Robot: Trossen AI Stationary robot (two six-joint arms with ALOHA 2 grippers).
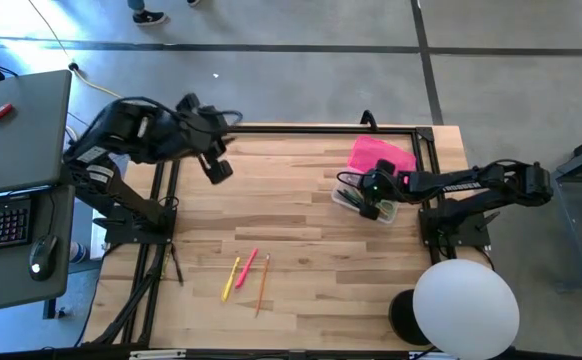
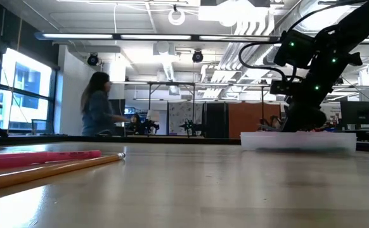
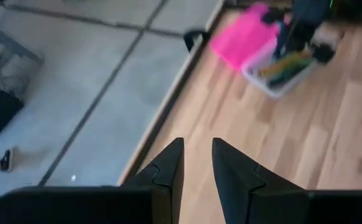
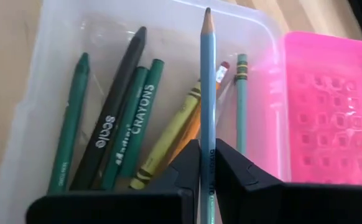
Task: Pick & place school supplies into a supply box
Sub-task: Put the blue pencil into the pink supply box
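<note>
The supply box [image 1: 356,197] is clear plastic and stands open at the table's right. It holds green pens, a dark marker, crayons and a pencil [image 4: 116,134]. Its pink lid [image 1: 381,155] lies just beyond it, toward the far edge. My right gripper [image 4: 207,149] hangs over the box [image 2: 298,140], shut on a light blue pencil [image 4: 207,74]. My left gripper [image 3: 196,144] is raised above the table's far left [image 1: 218,170], open and holding nothing. A yellow pen [image 1: 232,279], a pink pen [image 1: 248,266] and an orange pencil [image 1: 263,283] lie flat near the front edge. My right gripper pinches the blue pencil's shaft [image 4: 207,134] between its two fingers [image 4: 187,165], back from the sharpened end. The pencil runs along the fingers and sticks out ahead of them, its point [image 4: 207,12] leading over the box's contents. Whether the point touches the box I cannot tell.
A black frame rail [image 1: 301,128] runs along the table's far edge and down both sides. At the front right stands a white round lamp [image 1: 464,305]. A grey desk with a keyboard [image 1: 1,220] is off the table's left. In the room behind, a person [image 2: 99,107] stands.
</note>
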